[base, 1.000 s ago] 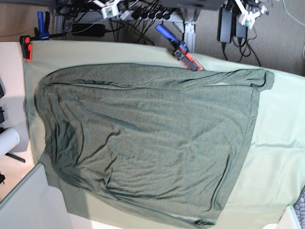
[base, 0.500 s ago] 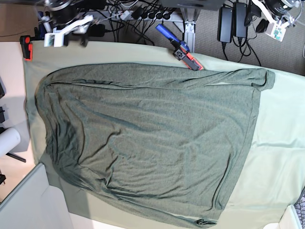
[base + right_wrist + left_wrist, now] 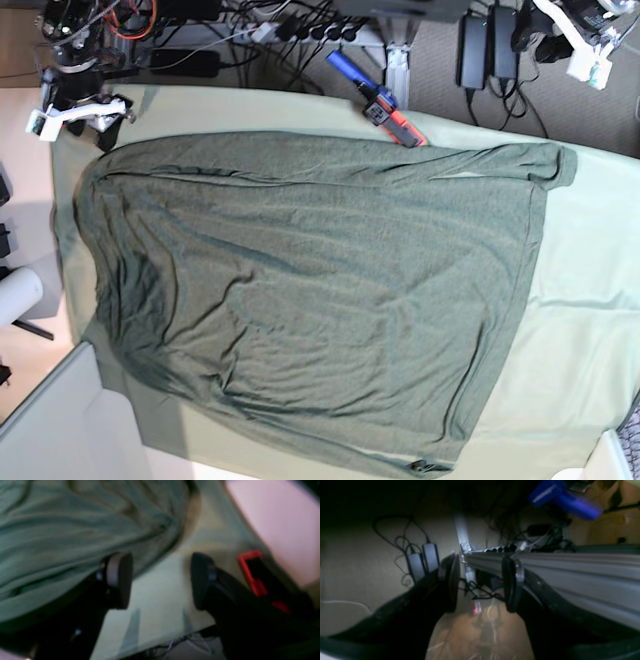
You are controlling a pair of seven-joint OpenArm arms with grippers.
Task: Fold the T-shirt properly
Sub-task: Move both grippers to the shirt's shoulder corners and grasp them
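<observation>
The dark olive-green T-shirt (image 3: 300,290) lies spread flat and wrinkly across the pale mint table cloth (image 3: 590,300). My right gripper (image 3: 85,118) is open and empty, hovering at the far left corner just beside the shirt's edge. In the right wrist view the gripper (image 3: 160,580) is over bare cloth, with the shirt (image 3: 62,530) to its upper left. My left gripper (image 3: 575,45) is off the table at the far right. In the left wrist view it (image 3: 482,583) is open and empty over the floor.
A blue and orange clamp (image 3: 375,95) grips the table's far edge. A red clamp (image 3: 250,572) sits by my right gripper. Power adapters (image 3: 485,45) and cables lie on the floor behind. A white roll (image 3: 15,295) and a grey box (image 3: 50,430) stand at the left.
My right gripper has come down and left from behind the table to the shirt's far left corner. My left gripper has shifted slightly right beyond the table. The shirt has not moved.
</observation>
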